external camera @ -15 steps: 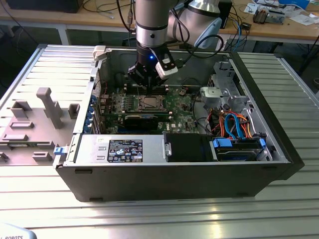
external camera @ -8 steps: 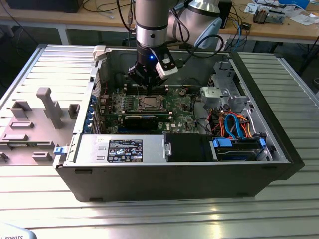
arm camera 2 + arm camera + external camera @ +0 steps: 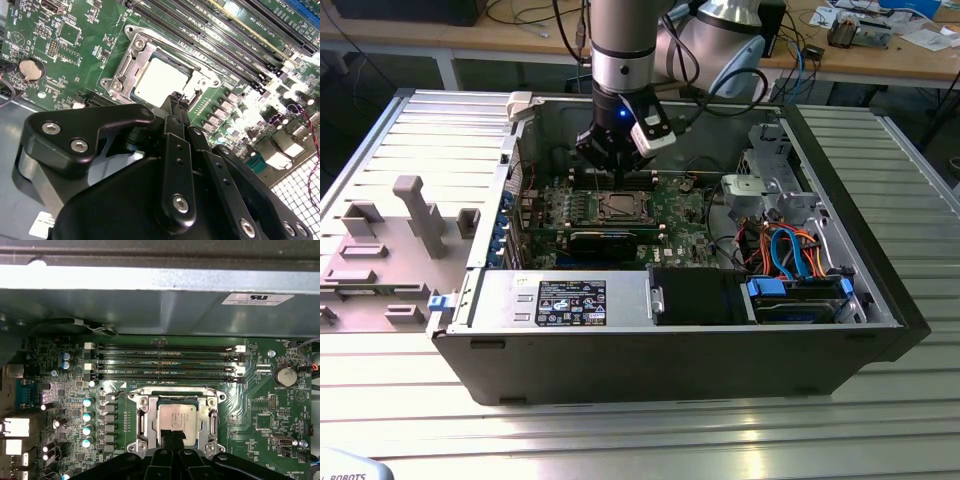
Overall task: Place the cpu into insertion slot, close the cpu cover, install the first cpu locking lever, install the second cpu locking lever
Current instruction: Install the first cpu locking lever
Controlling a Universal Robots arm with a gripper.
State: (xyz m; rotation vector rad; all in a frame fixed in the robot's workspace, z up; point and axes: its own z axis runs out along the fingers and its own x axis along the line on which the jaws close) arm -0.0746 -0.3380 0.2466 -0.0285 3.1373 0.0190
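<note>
Matt silver metal cpu (image 3: pixel 176 420) inside a shiny steel cpu cover (image 3: pixel 141 421).

Silver cpu (image 3: pixel 177 419) lies seated under closed cpu cover (image 3: pixel 142 420).

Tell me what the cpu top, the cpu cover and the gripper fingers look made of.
cpu: silver-grey metal top, matte, evenly bright.
cpu cover: likely stamped steel, brushed grey, glinting edges.
Gripper fingers: matte black, probably anodised metal or plastic; screw heads visible.
</note>
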